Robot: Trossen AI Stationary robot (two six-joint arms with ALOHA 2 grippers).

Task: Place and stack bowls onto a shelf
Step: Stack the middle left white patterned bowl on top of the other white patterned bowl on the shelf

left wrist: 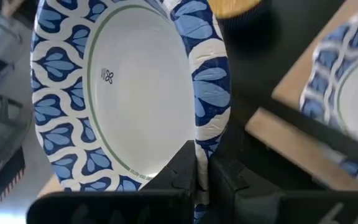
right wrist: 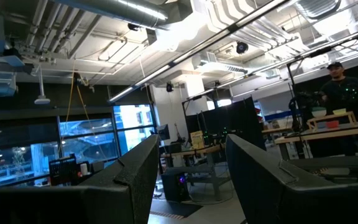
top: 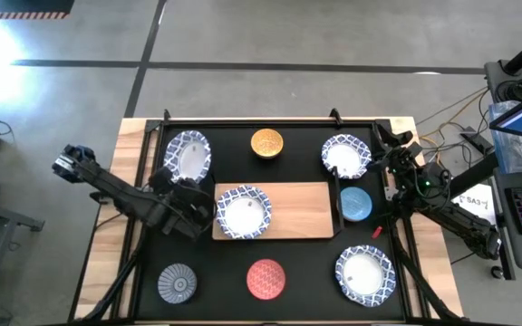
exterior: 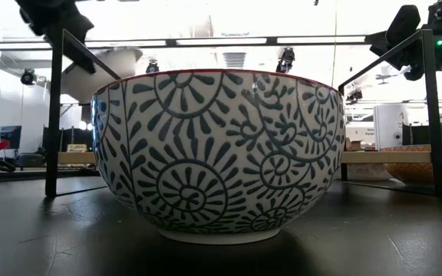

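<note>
Starting at your left, the left gripper (top: 191,195) sits over the black tabletop (top: 306,272), its fingers (left wrist: 185,168) pinched together on the near rim of a blue-and-white bowl (top: 188,154) at the back left; in the left wrist view that bowl (left wrist: 129,93) shows its white inside and patterned rim, with the fingers meeting at its edge. In front of it, at the front left corner, you have the grey ribbed bowl (top: 178,282). Moving right, the shelf (top: 306,210) lies flat mid-table with its long axis running left to right, and a second blue-and-white bowl (top: 243,213) rests on its left end, overhanging the edge slightly. Behind the shelf stands the orange-yellow bowl (top: 267,143); in front of it the red patterned bowl (top: 265,278), which fills the low view upright, mouth upward. Further right you see a third blue-and-white bowl (top: 346,156) at the back, the light blue bowl (top: 356,204) just beside the shelf's right end, and a fourth blue-and-white bowl (top: 365,274) at the front. The right gripper (top: 390,154) waits at the table's right edge, fingers (right wrist: 135,180) spread apart and holding nothing, aimed at the room.
</note>
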